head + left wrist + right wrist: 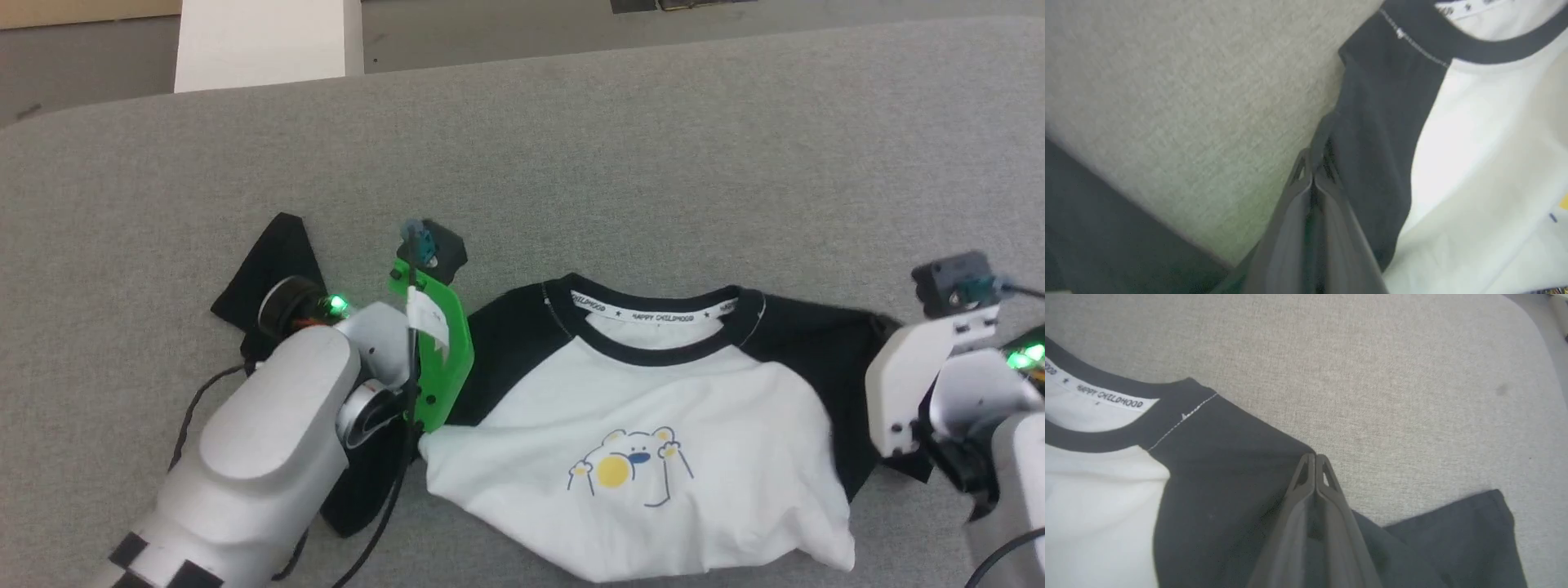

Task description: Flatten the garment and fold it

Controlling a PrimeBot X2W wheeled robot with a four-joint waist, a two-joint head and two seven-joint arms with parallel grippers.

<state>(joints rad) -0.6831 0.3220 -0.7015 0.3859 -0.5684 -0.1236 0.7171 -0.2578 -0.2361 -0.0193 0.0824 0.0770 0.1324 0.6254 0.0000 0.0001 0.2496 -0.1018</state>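
The garment (653,408) lies front up on the grey table (653,147), collar toward the far side, with the yellow cartoon print (624,465) showing. Its white body is rumpled and its lower hem curls under. One black sleeve (273,261) runs out to the left under my left arm (269,441); the other sleeve (824,343) bunches at the right by my right wrist (922,384). My left gripper (1312,173) is shut, pinching the black shoulder edge (1372,134). At the other shoulder's outer edge (1229,477), my right gripper (1314,457) is shut on the black fabric.
The table's far edge curves across the top of the head view. Beyond it stand a white block (265,41) and grey floor (82,57). A black cable (192,408) trails beside my left arm. Bare grey cloth stretches behind the collar.
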